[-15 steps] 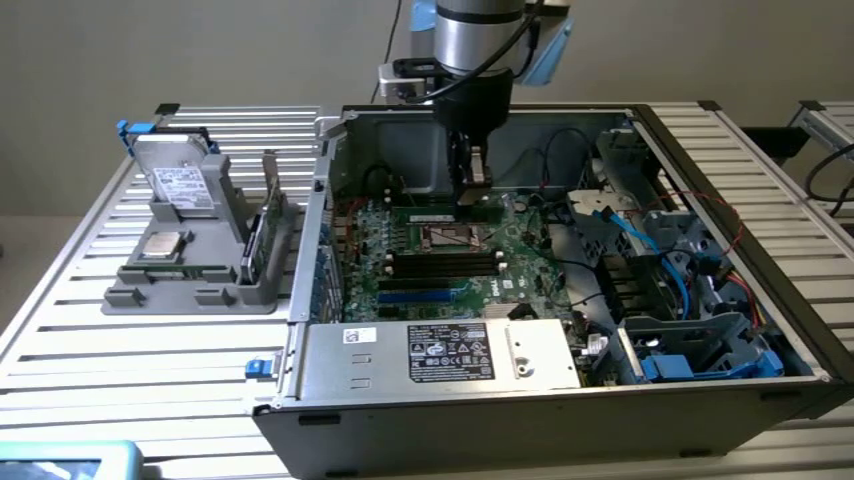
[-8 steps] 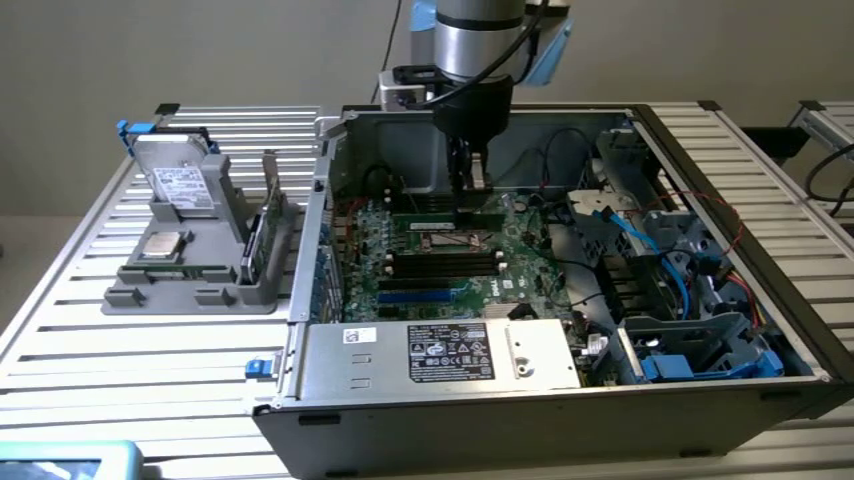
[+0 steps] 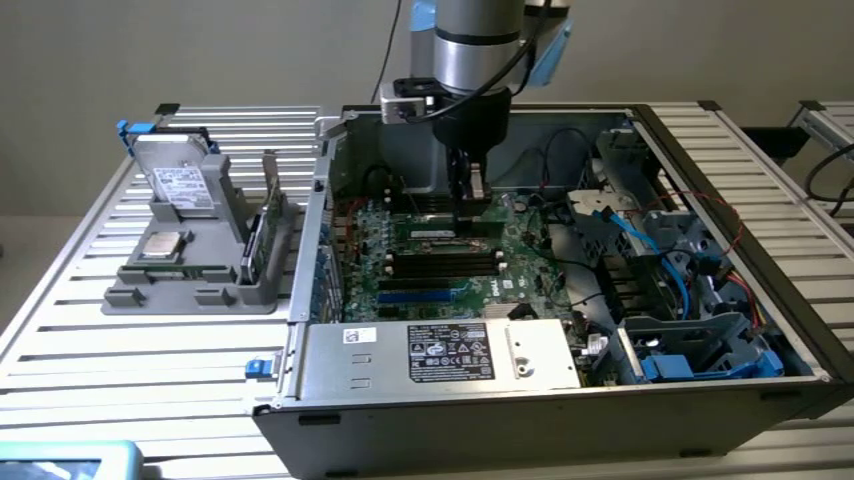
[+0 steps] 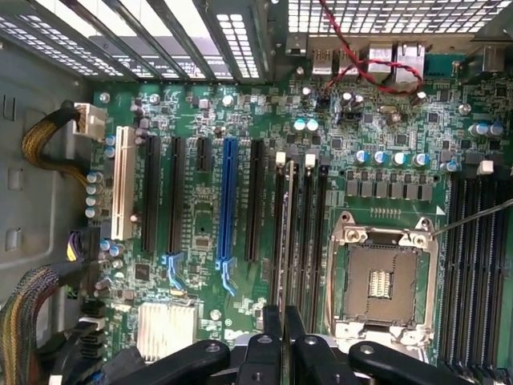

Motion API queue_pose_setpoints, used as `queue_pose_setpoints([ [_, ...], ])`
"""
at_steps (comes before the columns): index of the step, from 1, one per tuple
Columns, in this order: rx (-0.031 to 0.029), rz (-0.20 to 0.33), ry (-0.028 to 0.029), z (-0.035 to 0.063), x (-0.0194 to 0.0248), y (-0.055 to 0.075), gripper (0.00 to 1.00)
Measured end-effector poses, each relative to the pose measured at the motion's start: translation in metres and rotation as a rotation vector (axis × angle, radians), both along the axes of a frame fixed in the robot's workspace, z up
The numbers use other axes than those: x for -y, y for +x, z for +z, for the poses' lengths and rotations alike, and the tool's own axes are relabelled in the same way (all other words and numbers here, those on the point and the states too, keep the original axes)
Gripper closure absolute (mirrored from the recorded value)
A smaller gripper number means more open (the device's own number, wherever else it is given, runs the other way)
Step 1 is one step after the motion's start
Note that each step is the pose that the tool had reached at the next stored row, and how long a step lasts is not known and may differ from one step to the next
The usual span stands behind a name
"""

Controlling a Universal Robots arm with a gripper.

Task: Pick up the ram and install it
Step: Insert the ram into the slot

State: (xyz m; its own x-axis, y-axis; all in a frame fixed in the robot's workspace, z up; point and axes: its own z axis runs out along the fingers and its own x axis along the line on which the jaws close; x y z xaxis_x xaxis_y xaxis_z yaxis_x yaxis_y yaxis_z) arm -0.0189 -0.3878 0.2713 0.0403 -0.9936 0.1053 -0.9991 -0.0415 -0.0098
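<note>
Claw (image 4: pixel 282 308): tips nearly together, seemingly clamped on a thin edge-on strip.
Ram (image 4: pixel 282 319): probably that strip, between the tips, just above the memory slots (image 4: pixel 309 233).
Handling: light, stiff, brittle; best held by the long edges, off the chips.
Exterior view: claw reaching down inside the case (image 3: pixel 534 435).
Wrist view: slots lined up beneath the tips.

Soft even light, pale glare on the slatted table (image 3: pixel 80 340), shadow inside the computer case (image 3: pixel 534 430).

The gripper (image 4: pixel 282 319) hangs over black slots (image 4: pixel 298 233) on the motherboard (image 4: pixel 200 216). A CPU socket (image 4: pixel 385 281) lies just beside them.
</note>
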Motion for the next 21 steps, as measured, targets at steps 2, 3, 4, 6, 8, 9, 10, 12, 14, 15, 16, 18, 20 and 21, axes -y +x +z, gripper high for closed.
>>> queue_pose_setpoints([
  [2, 0.0007, 0.001, -0.0018, -0.003, 0.0, 0.0, 0.86],
  [3, 0.0011, 0.001, -0.0029, -0.0043, 0.0, 0.0, 0.86],
  [4, 0.0013, 0.001, -0.0046, -0.0052, 0.0001, 0.0, 0.86],
  [6, 0.0013, 0.001, -0.0101, -0.0068, 0.0007, 0.0, 0.86],
  [8, 0.0015, 0.001, -0.0145, -0.0088, 0.0009, 0.0, 0.86],
  [9, 0.0015, 0.001, -0.016, -0.0103, 0.0009, 0.0, 0.86],
  [10, 0.0015, 0.001, -0.0173, -0.012, 0.0009, 0.0, 0.86],
  [12, 0.0015, 0.001, -0.0187, -0.0156, 0.0009, 0.0, 0.86],
  [14, 0.0015, 0.001, -0.0198, -0.0192, 0.0009, 0.0, 0.86],
  [15, 0.0015, 0.001, -0.0205, -0.0207, 0.0009, 0.0, 0.86],
  [16, 0.0015, 0.001, -0.021, -0.0218, 0.0009, 0.0, 0.86],
  [18, 0.0015, 0.001, -0.0213, -0.0231, 0.001, 0.0, 0.86],
  [20, 0.0015, 0.001, -0.0215, -0.0236, 0.0013, 0.0, 0.86],
  [21, 0.0016, 0.001, -0.0214, -0.024, 0.0016, 0.0, 0.86],
])
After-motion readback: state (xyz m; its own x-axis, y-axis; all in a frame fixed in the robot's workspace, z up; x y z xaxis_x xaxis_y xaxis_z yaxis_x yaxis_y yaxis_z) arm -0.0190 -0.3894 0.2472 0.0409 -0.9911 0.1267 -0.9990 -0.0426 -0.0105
